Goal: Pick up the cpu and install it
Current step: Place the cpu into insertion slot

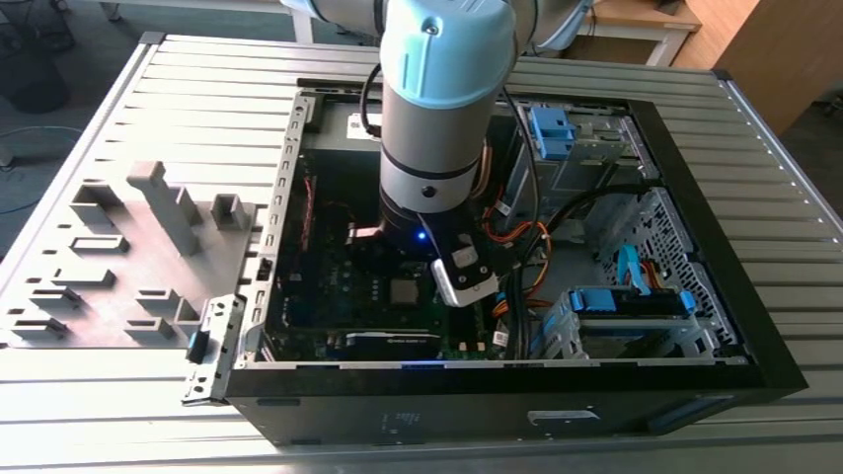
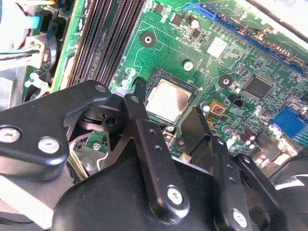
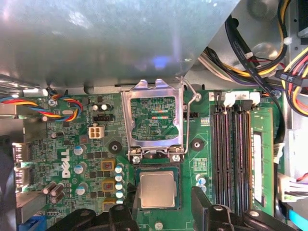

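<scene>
- Hanging the silver and light-blue robot arm (image 1: 435, 118) straight down into the open black computer case (image 1: 737, 365), per the exterior view.
- Holding the black two-finger gripper (image 2: 167, 98) half open just over the green motherboard (image 2: 207, 67), pinching nothing.
- Flanking the small flat square cpu with the silver-grey metal top (image 2: 168, 100) with the fingers (image 2: 144, 139), one on each side, in both wrist views; not possible telling whether touching it or just clear of it.
- Finding the cpu (image 3: 157, 189) lying flat and level inside the dark square socket (image 2: 166, 76) on the motherboard, its metal top facing up.
- Seeing the silver metal load plate (image 3: 153, 89) swung open just beside the socket, not covering the cpu, with the thin wire lever (image 3: 190, 91) raised along one side of it.
- Running the long black memory slots (image 3: 231, 154) parallel to one side of the socket, near the cpu.
- Bundling yellow, orange and black cables (image 3: 293, 62) at the case wall, beyond the memory slots.
- Resting the case on the grey slatted metal surface (image 1: 197, 99), side panel off and interior facing up.
- Sitting the grey plastic fixture tray with upright blocks (image 1: 118, 257) on the same surface, at the exterior view's left of the case, well apart from the gripper.
</scene>
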Robot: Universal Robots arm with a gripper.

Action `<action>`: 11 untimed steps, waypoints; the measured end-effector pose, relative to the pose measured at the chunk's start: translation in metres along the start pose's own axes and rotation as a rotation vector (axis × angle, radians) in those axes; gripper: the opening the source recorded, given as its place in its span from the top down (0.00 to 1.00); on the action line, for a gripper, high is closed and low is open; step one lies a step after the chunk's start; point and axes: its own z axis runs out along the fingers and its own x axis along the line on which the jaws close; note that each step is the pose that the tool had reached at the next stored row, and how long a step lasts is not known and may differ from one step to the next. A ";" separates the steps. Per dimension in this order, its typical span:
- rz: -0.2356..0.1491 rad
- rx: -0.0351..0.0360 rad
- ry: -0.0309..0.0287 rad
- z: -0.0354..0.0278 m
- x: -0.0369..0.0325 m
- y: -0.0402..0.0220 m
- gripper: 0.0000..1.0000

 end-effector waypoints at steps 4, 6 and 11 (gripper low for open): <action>0.000 -0.0001 0.0000 0.0000 0.0000 0.0000 0.44; 0.000 0.0000 0.0000 0.0000 0.0000 0.0000 0.44; 0.000 0.0000 0.0000 0.0000 -0.0001 0.0000 0.58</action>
